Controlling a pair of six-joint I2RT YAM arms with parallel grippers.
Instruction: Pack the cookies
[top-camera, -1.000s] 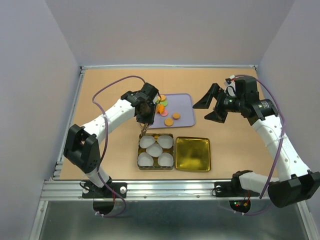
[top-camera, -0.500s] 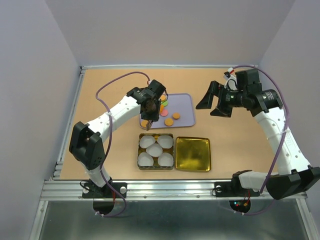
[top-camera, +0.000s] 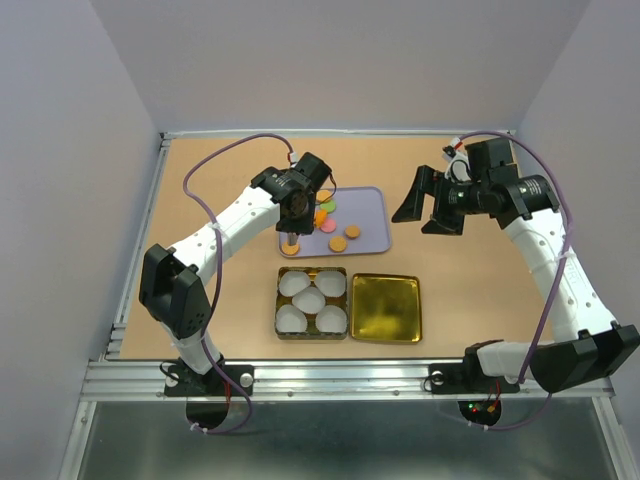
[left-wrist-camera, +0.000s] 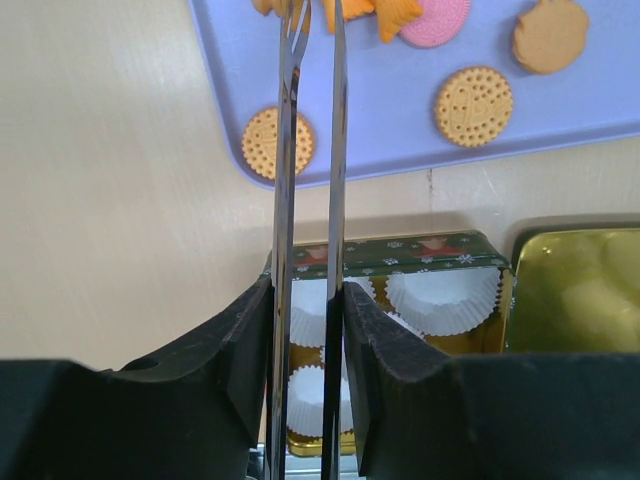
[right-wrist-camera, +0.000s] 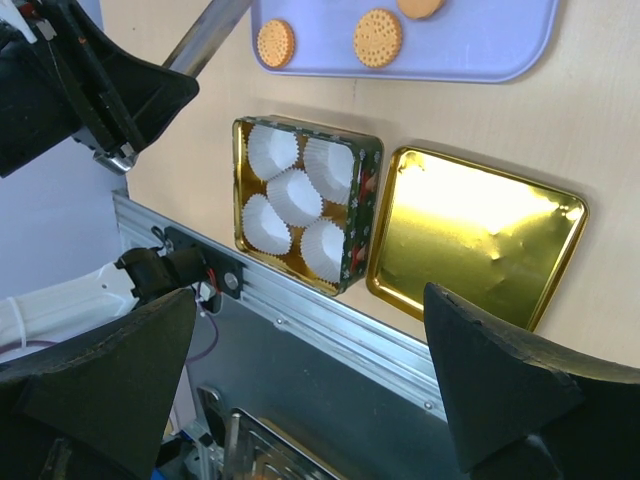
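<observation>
Left gripper (left-wrist-camera: 312, 10) risen a little over the tray's (top-camera: 370, 205) near-left corner, blades nearly together, can't tell if pinching anything; right gripper (top-camera: 412, 220) wide apart, idle; cookies (top-camera: 338, 243) all on tray, paper cups (top-camera: 331, 318) empty, so packing looks unstarted.

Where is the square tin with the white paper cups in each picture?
Top external: the square tin with white paper cups sits low in the middle.
Left wrist: the tin is at the bottom middle, partly hidden.
Right wrist: the tin is left of the middle.
Shared landmark: the gold square lid lies right beside it in every view.
</observation>
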